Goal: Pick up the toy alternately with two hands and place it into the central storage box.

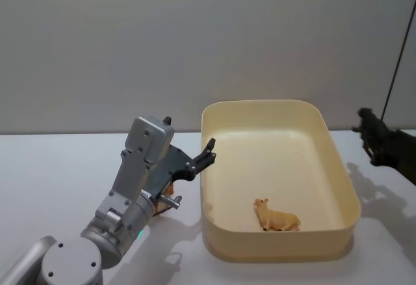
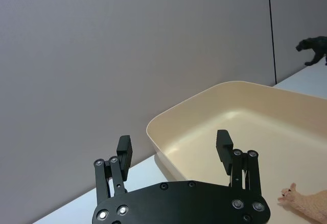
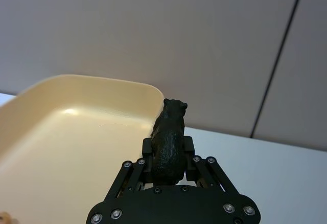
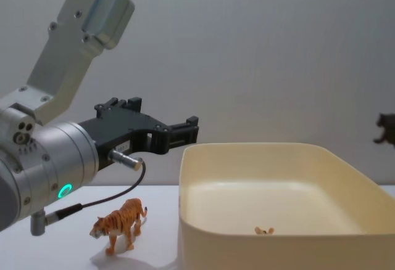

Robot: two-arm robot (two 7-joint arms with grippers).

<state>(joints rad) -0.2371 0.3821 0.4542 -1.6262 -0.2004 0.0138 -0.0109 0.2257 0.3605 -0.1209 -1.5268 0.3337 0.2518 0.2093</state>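
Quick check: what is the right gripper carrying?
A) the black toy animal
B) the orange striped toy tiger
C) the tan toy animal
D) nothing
A: the right gripper is shut on the black toy animal, while the orange striped toy tiger stands beside the cream-yellow plastic tub and the tan toy animal lies inside it.

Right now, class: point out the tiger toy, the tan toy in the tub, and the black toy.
tiger toy (image 4: pixel 123 218), chest view, its striped flank.
tan toy (image 1: pixel 279 220), head view, its body.
black toy (image 3: pixel 168 141), right wrist view, its back.
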